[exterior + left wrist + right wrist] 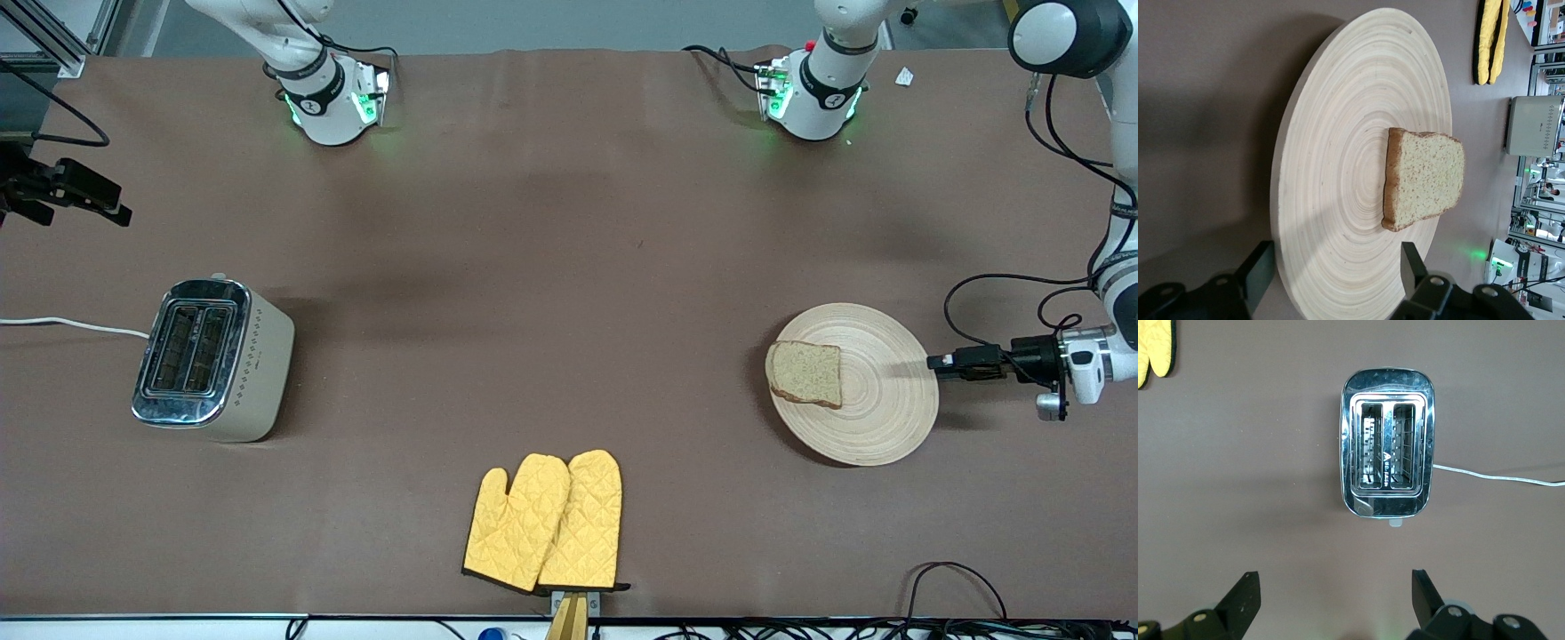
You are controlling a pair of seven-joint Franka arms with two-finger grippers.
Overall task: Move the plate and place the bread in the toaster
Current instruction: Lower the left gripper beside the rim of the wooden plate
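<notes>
My left gripper [1331, 280] straddles the plate [1338, 167] rim, jaws apart, perhaps touching; bread [1425, 177] at its nine o'clock. Right gripper [1331, 600] waits, jaws apart, over the toaster [1388, 443].

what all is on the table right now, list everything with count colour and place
plate: one, pale wood, toward the left arm's end of the table
bread: one slice, brown, on the plate, overhanging its rim on the side toward the toaster
toaster: one, cream with chrome top, toward the right arm's end, both slots empty, white cord attached
mitts: two, yellow, side by side near the front camera's edge of the table
table: one, brown cover
left gripper: black fingers open, low at the plate's rim, the rim between them in the left wrist view
right gripper: black fingers open, hanging over the table by the toaster
</notes>
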